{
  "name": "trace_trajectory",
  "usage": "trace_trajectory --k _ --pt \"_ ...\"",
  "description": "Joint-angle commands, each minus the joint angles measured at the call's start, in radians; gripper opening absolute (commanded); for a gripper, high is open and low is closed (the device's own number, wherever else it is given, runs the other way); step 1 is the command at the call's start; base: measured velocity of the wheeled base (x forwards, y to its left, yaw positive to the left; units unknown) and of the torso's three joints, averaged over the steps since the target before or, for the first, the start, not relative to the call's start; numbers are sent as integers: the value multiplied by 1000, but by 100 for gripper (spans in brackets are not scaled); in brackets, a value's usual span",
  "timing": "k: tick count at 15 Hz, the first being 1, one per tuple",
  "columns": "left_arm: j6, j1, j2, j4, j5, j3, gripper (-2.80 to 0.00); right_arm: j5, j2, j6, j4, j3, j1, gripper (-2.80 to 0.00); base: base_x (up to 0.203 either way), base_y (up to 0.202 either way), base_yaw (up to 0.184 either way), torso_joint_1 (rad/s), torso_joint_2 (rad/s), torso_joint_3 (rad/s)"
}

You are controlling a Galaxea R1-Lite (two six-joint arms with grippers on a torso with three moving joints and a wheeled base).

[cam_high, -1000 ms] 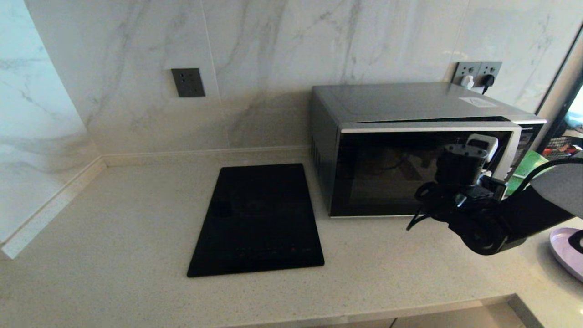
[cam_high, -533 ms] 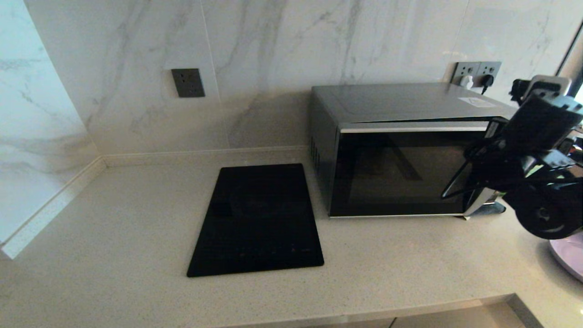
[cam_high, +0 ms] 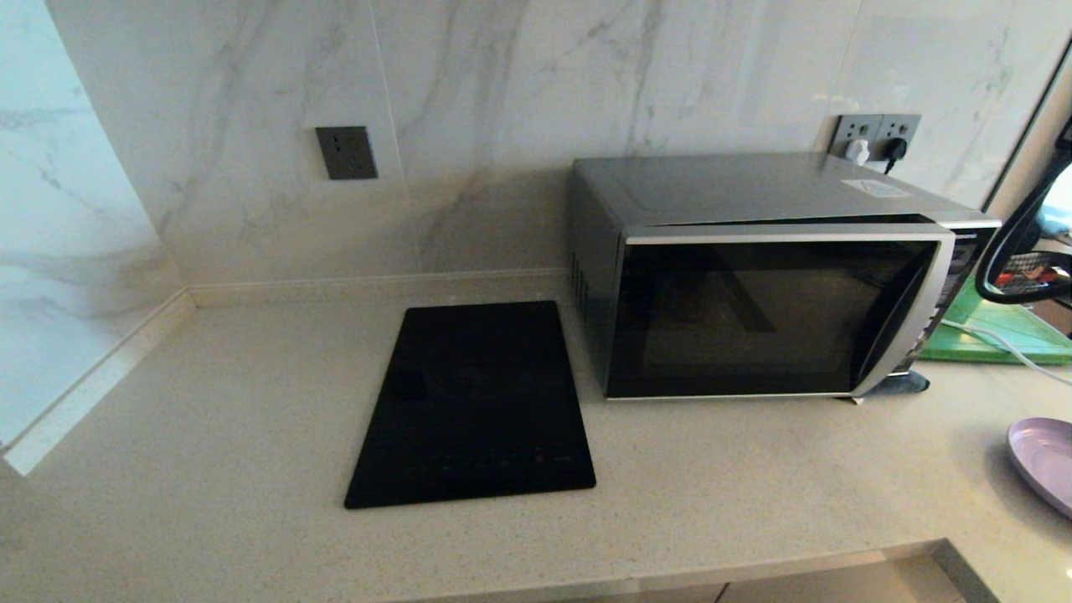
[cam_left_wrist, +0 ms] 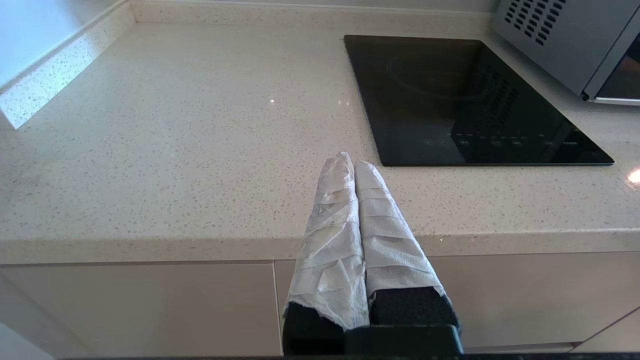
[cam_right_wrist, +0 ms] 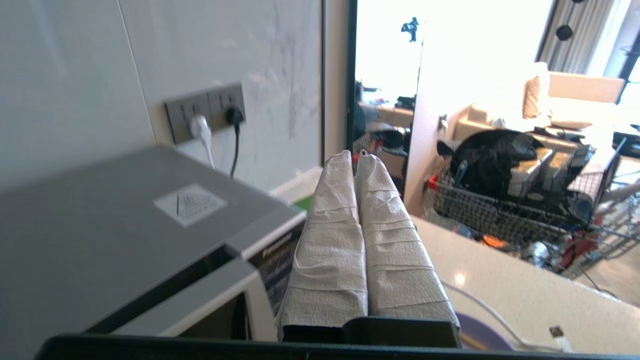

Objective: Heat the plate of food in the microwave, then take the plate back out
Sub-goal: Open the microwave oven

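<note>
The silver-grey microwave (cam_high: 754, 285) stands at the back right of the counter, its black glass door a little ajar with a dark gap along the top. The lavender plate (cam_high: 1045, 462) lies at the counter's far right, cut off by the edge of the head view. My right gripper (cam_right_wrist: 354, 156) is shut and empty, raised beside the microwave's (cam_right_wrist: 100, 240) front right corner, with the plate (cam_right_wrist: 482, 334) just below it. The left gripper (cam_left_wrist: 351, 161) is shut and empty, hanging before the counter's front edge, left of the cooktop.
A flat black glass cooktop (cam_high: 473, 406) lies left of the microwave. A green cutting board (cam_high: 997, 331) with a white cable (cam_high: 1001, 345) across it sits right of the microwave. A black cable loop (cam_high: 1015, 243) from my right arm hangs at the right edge. Wall sockets (cam_high: 875, 134) are behind.
My right arm has swung from in front of the microwave door up and to the right, leaving the head view. The door, the cutting board and the plate now show uncovered.
</note>
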Motion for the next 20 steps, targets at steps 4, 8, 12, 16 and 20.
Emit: trace_trajectory --k 4,8,12,16,20 --pt "-1 0 1 -1 0 0 -280 45 -164 2 497 -118 1 -280 0 0 0 0 0 0" --pt "-1 0 1 -1 0 0 -280 149 -237 19 1199 -407 1 -280 0 0 0 0 0 0" --pt "-1 0 2 -1 0 0 -280 472 -237 22 1327 -641 -24 -280 0 0 0 0 0 0" --pt "-1 0 0 -1 0 0 -280 884 -291 25 1437 -714 -170 -280 0 0 0 0 0 0" --pt "-1 0 1 -1 0 0 -280 1222 -293 258 1587 -886 -268 -280 0 0 0 0 0 0"
